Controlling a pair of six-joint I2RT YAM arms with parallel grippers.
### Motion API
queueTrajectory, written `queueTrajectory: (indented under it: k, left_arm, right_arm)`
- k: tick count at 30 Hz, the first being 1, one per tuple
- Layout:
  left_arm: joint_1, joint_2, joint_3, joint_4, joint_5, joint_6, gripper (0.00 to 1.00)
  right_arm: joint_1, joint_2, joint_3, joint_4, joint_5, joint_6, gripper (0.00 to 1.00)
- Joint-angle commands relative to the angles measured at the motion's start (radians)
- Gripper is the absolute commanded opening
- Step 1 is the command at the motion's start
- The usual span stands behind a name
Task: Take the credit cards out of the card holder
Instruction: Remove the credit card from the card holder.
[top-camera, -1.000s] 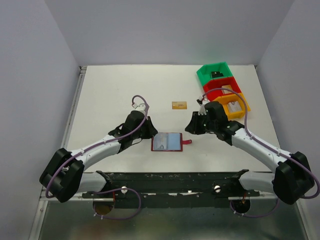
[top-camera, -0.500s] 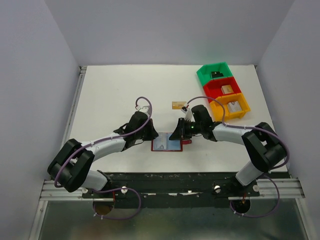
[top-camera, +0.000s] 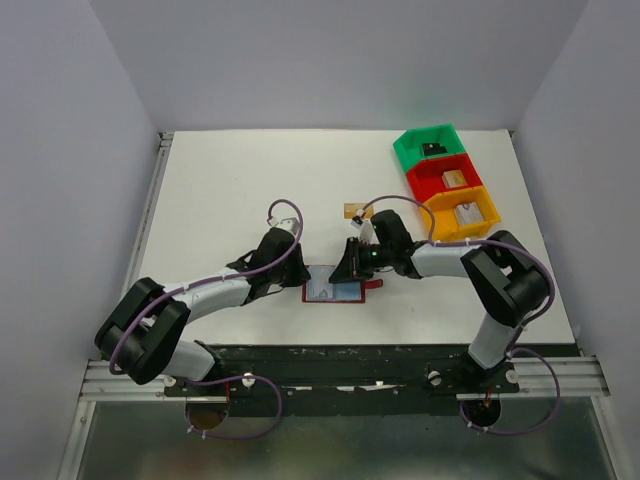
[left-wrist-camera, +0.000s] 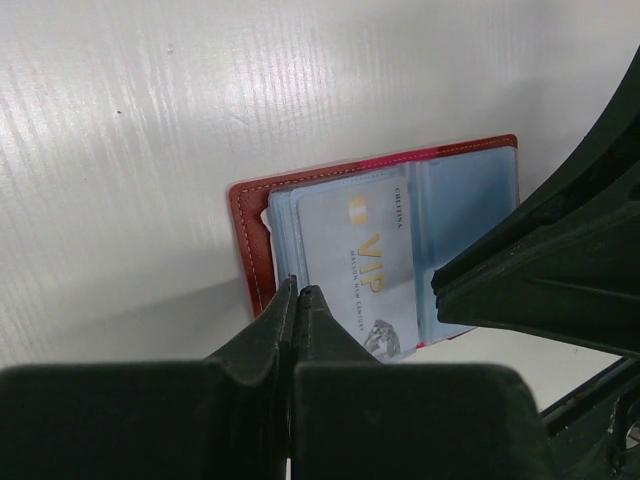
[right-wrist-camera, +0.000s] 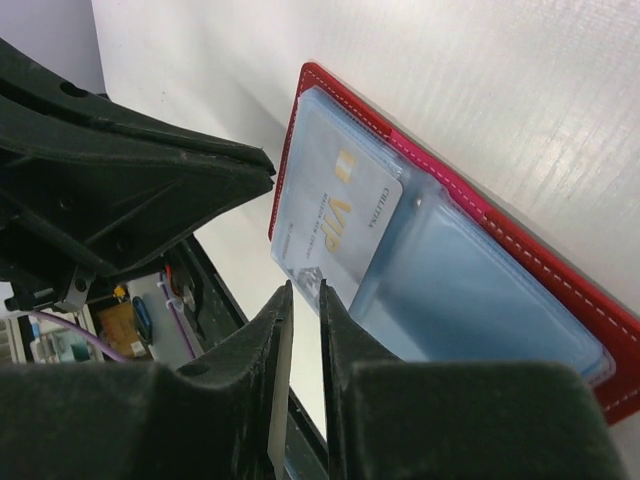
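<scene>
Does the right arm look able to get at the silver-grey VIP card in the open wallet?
Likely yes: the silver-grey VIP card lies face up in the dark red leather-like card holder, the right claw hovers at its edge, and the shut left claw sits near the holder's border.

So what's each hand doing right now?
Left hand: closed tight at the card holder's edge.
Right hand: a slit open at the VIP card's corner; whether it grips can't be told.

One card holder (top-camera: 335, 292), two credit cards (top-camera: 358, 210) showing, three bins (top-camera: 448, 185), two arms (top-camera: 215, 291)
</scene>
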Motion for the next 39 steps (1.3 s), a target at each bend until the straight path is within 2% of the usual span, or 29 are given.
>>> queueTrajectory:
  k: [1,15,39]
  left_arm:
    - [0.004,-0.012,-0.017,-0.014,-0.036,-0.007,0.00]
    - [0.004,-0.012,-0.030,-0.028,-0.051,-0.004,0.00]
    - [0.001,-0.096,-0.017,-0.042,-0.060,0.002,0.00]
  right_arm:
    - [0.007,0.047,0.032,0.015,-0.018,0.014,0.24]
    - [0.007,0.087,0.018,0.008,0.011,0.021,0.34]
    - [0.007,0.019,0.022,-0.080,0.075,0.000,0.46]
